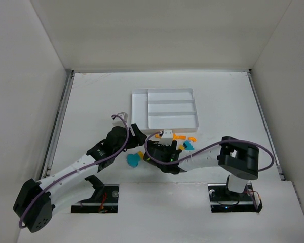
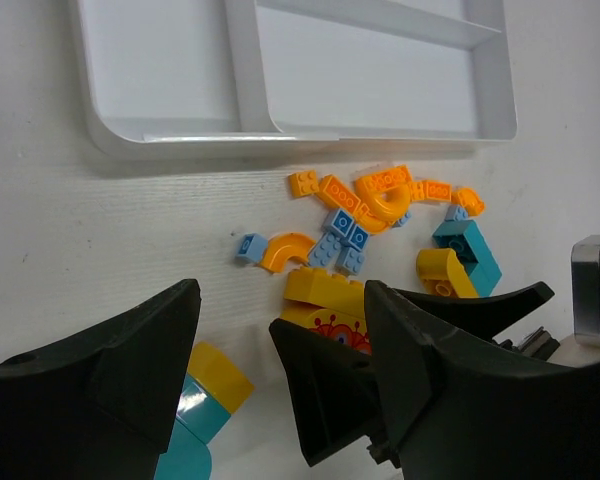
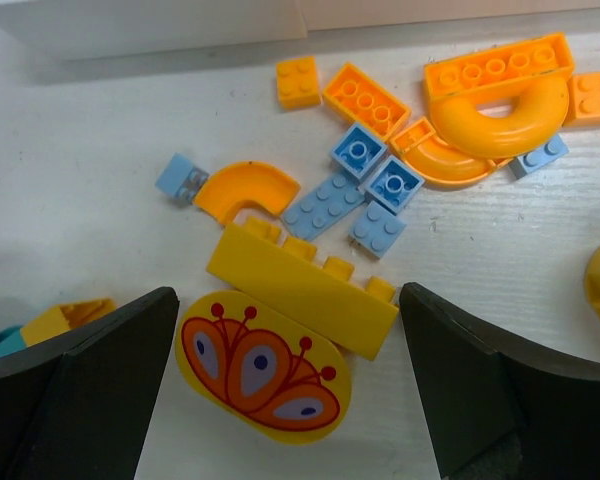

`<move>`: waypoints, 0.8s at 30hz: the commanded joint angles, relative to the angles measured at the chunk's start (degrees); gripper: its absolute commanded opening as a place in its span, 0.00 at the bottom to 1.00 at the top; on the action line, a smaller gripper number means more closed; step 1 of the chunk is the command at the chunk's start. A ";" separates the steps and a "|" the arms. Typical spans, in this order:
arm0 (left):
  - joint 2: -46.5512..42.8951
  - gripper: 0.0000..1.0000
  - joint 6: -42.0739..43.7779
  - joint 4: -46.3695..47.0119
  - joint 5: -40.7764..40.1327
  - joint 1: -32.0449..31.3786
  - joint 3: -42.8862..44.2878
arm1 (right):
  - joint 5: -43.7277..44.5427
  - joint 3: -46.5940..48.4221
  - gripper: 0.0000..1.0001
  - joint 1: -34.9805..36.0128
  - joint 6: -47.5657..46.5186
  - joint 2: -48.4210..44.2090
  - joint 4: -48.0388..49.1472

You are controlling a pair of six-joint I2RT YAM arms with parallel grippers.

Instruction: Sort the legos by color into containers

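Between the white tray and the near edge of the worktop, loose bricks are scattered; none is seen in the tray. A long yellow brick, touching an oval yellow piece with a red mark, is framed by the right gripper, its jaws wide apart and empty. The brick's long axis is tilted across the gap, one end toward each finger. The left gripper, jaws also apart, is placed just left, so the right arm is judged nearer.
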 commanded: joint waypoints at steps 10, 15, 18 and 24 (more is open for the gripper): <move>-1.19 0.65 0.62 1.24 -0.40 0.35 0.98 | 3.64 -2.59 0.71 0.74 1.32 -2.30 -0.65; -1.27 0.67 0.27 0.89 0.39 -0.09 1.86 | 3.03 -6.54 0.68 2.59 -5.26 -9.15 0.83; -1.89 0.68 -2.10 -0.69 3.80 -0.53 2.91 | 0.32 -9.09 0.69 3.47 -12.64 -15.56 3.90; -7.06 0.74 -10.61 -1.14 19.07 3.15 2.39 | -16.45 -17.00 0.70 1.64 -25.30 -28.58 21.81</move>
